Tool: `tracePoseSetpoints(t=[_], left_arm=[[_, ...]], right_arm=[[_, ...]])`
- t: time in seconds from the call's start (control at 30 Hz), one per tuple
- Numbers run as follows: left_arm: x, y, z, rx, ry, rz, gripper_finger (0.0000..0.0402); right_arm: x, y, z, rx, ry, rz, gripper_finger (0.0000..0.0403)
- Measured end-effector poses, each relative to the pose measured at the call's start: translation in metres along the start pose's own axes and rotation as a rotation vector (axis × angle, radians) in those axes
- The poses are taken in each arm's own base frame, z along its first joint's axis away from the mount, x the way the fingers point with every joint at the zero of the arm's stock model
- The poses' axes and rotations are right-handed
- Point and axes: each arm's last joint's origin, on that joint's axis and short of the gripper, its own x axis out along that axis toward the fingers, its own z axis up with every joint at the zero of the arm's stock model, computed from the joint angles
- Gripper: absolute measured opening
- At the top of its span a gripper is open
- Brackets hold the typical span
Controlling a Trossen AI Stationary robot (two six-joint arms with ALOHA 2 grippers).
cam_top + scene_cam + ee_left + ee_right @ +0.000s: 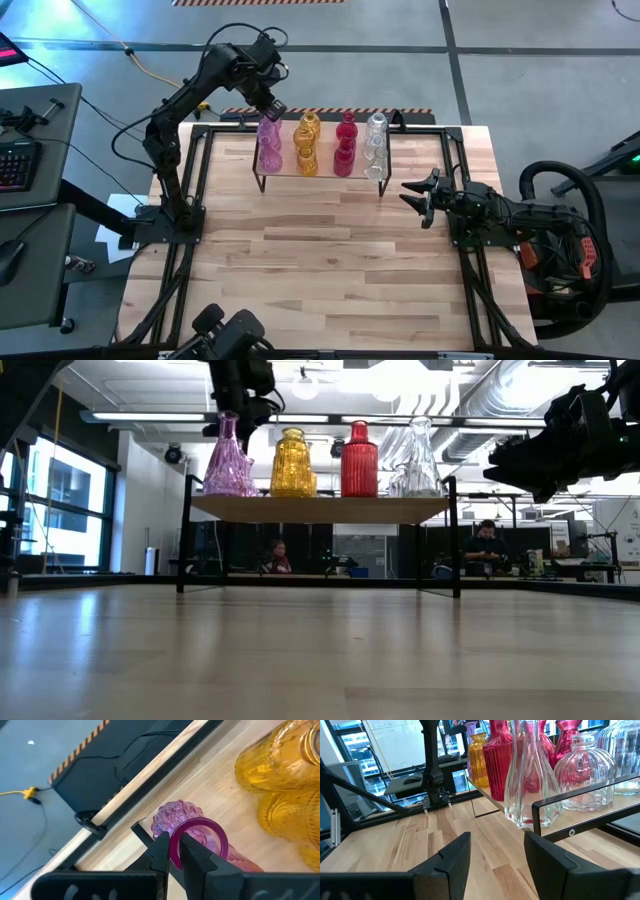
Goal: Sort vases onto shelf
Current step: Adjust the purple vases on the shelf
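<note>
Vases: grouped by colour on the shelf in the upper middle of the high view, in four columns: pink, amber, red, clear.
Step in hand: the pink vase at the shelf's left end is being set down; the left hand is narrowed on its rim, one finger inside the mouth.
Next move: judged to be a release, then a straight lift clear of the neck so the vase is not tipped.
Right hand: held part open and empty, just right of the shelf over the desk.
Look: translucent ribbed glass; the pink vase is seen upright.
</note>
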Motion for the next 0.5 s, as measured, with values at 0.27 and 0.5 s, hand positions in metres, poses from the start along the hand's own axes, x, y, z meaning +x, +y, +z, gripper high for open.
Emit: tracePoseSetpoints(t=[0.27,0.5], left_arm=[[0.0005,0.0030,-0.0004,-0.019,0.005,-0.051,0.0031],[0.0006,0.0030,-0.0002,-0.025,0.005,-0.052,0.0032]], right_arm=[[0.0000,0.0000,0.0000,0.000,0.000,0.000,0.0170],[0.0000,0.0000,0.0000,0.000,0.000,0.000,0.0170]])
